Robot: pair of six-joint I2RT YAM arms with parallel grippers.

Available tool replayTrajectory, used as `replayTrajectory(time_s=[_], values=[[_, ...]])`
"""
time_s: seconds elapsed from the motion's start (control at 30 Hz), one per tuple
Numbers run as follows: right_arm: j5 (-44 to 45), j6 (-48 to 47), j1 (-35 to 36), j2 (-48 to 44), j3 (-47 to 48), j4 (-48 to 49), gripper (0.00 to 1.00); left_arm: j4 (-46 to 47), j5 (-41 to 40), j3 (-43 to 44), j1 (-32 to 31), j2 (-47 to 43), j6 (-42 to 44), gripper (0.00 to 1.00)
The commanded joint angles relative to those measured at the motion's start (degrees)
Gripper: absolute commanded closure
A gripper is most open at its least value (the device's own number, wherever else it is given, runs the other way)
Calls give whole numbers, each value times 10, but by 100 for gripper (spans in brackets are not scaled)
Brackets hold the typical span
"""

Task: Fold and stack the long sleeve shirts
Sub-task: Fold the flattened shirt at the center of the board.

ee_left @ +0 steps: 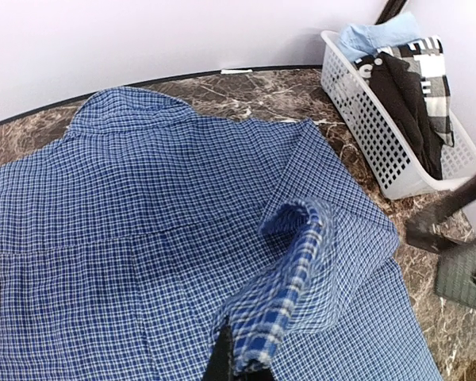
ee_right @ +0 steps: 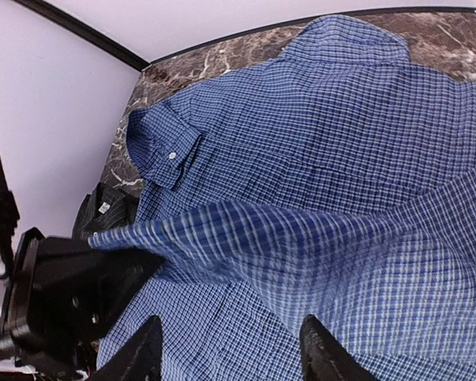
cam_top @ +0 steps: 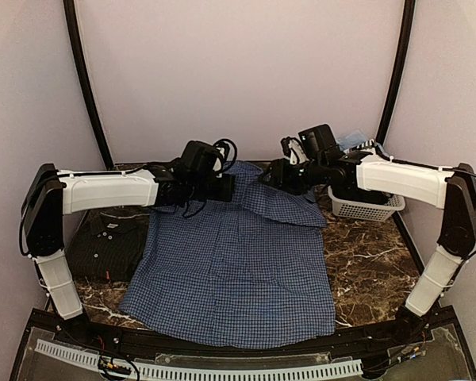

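The blue check shirt [cam_top: 238, 270] lies spread flat in the middle of the table, collar at the far side. My left gripper [cam_top: 228, 189] is shut on its sleeve cuff [ee_left: 293, 270] and holds it lifted above the shirt's body [ee_left: 143, 222]. My right gripper [cam_top: 266, 176] hovers open well above the shirt [ee_right: 341, 119], its fingers [ee_right: 151, 349] spread apart; the stretched sleeve [ee_right: 262, 230] runs in front of them to the left gripper [ee_right: 63, 294]. The near-black shirt [cam_top: 109, 242] lies folded at the left and shows partly in the right wrist view [ee_right: 103, 210].
A white slatted basket [cam_top: 365, 208] holding more clothes stands at the back right, also in the left wrist view [ee_left: 381, 135]. Bare dark marble table [cam_top: 373, 270] shows right of the shirt. Pale walls close in the back and sides.
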Motion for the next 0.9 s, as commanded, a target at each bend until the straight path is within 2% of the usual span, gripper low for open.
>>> replayTrajectory(time_s=[0.0, 0.1, 0.4, 0.6, 0.73, 0.87], values=[[40, -14, 3, -57, -27, 4, 40, -18, 84, -7, 48, -26, -50, 100], [55, -11, 1, -85, -63, 1, 39, -24, 125, -5, 85, -20, -64, 100], [91, 1, 5, -179, -204, -24, 38, -60, 168, 13, 167, -6, -73, 100], [123, 23, 17, -239, -302, -54, 40, -72, 191, 26, 197, 31, -64, 100], [102, 46, 23, -246, -356, -19, 50, -68, 214, 25, 206, 67, -66, 100], [82, 58, 32, -206, -374, 22, 60, -61, 224, 23, 207, 96, -67, 100]])
